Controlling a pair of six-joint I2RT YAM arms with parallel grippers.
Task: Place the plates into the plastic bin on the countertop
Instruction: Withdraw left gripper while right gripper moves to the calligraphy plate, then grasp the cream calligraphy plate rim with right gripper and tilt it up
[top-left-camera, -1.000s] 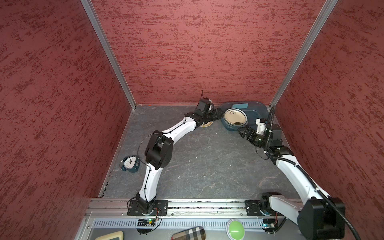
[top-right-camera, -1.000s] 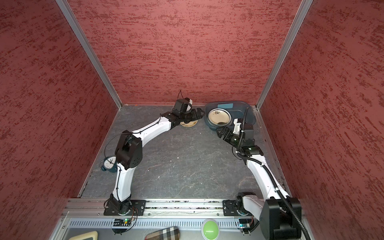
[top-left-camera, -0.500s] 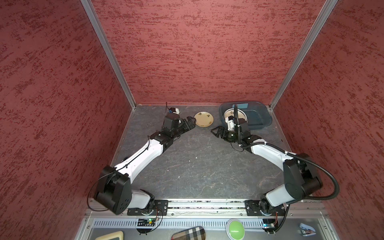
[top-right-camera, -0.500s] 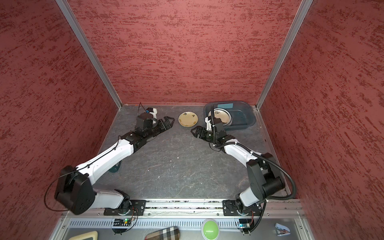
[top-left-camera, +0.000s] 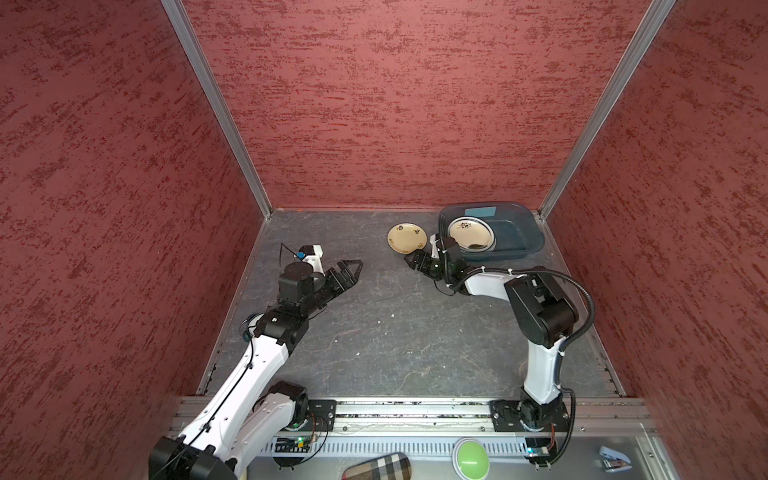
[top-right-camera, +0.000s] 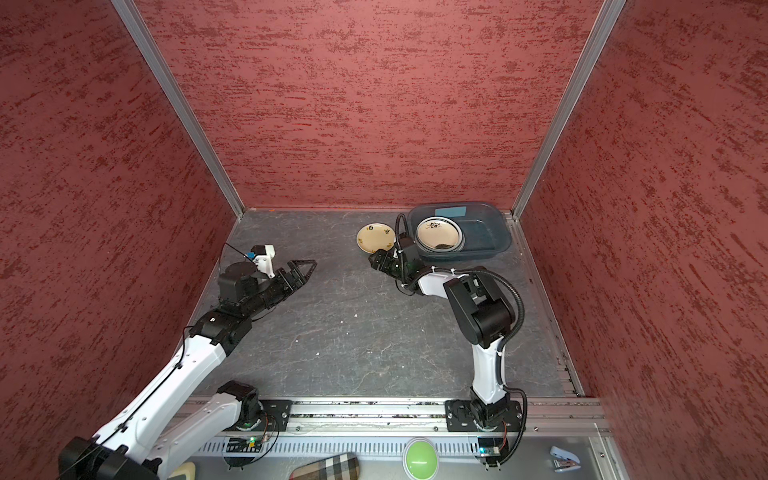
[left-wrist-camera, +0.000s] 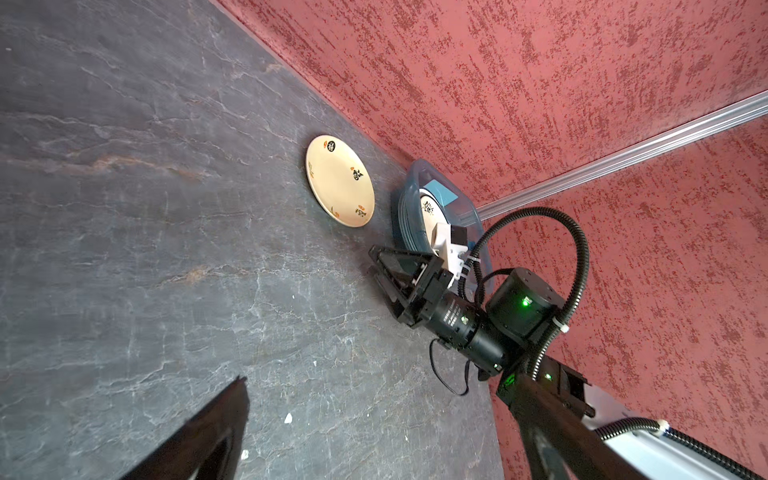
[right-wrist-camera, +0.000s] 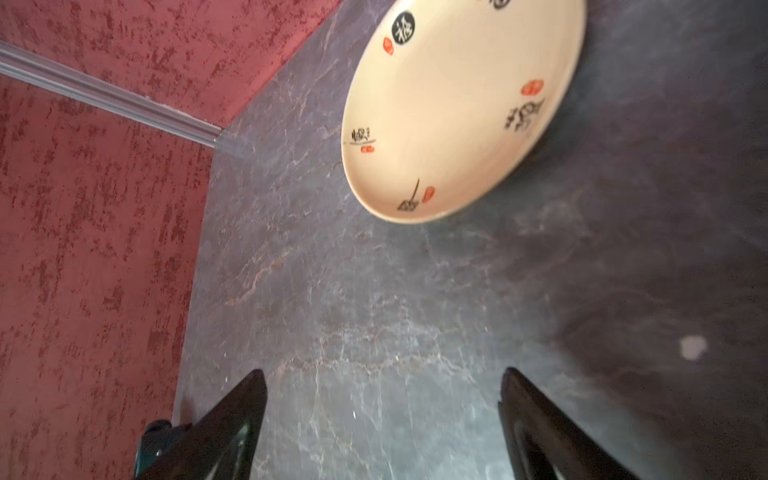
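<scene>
the right gripper (right-wrist-camera: 381, 372) has its jaws apart and empty, aimed low at the cream plate (right-wrist-camera: 457, 104), probably to catch its near rim. that plate lies flat on the countertop (top-left-camera: 395, 332), just beside the plastic bin (top-left-camera: 525, 245). the left gripper (top-left-camera: 355, 269), also spread and empty, hangs well apart, leaving room. the right wrist view misses the bin; both top views show a white plate (top-left-camera: 471, 235) inside it.

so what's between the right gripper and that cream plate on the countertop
Nothing. In the right wrist view, only bare countertop separates the open right gripper from the cream plate with black and red characters.
</scene>
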